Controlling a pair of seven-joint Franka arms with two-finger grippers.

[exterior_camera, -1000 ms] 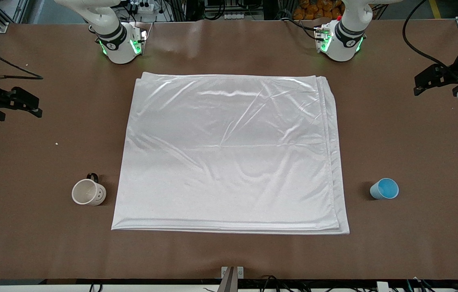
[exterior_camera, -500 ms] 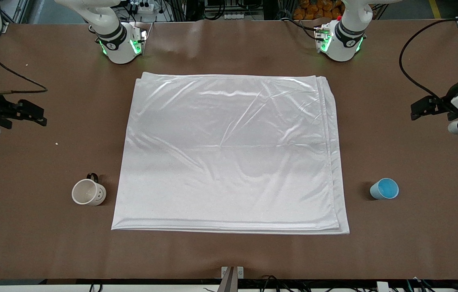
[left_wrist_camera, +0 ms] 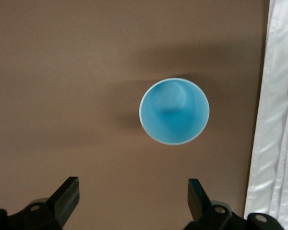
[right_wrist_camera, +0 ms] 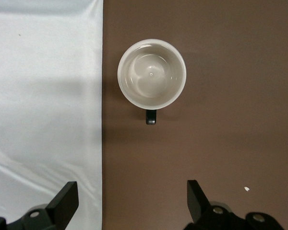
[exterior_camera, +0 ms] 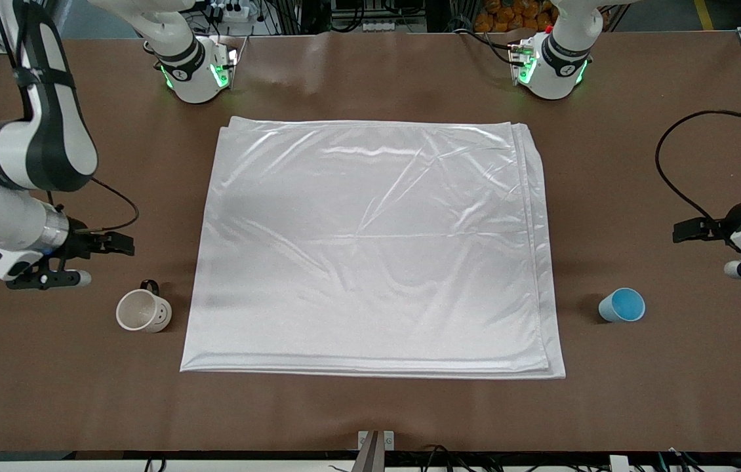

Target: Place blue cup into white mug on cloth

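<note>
The blue cup stands upright on the bare table, off the cloth, toward the left arm's end. The white mug stands upright on the bare table just off the cloth's edge, toward the right arm's end, its black handle pointing toward the bases. My left gripper is open and empty over bare table close to the cup. Its wrist view looks down into the cup, between the fingers' line. My right gripper is open and empty over bare table close to the mug.
The cloth covers the table's middle; its edge shows in both wrist views. The arms' bases stand along the table's edge farthest from the front camera. A small white speck lies on the table near the right gripper.
Both arms have swung in from the table's ends and come down the front view: the left gripper toward the blue cup, the right gripper toward the mug. Cup, mug and cloth have not moved.
</note>
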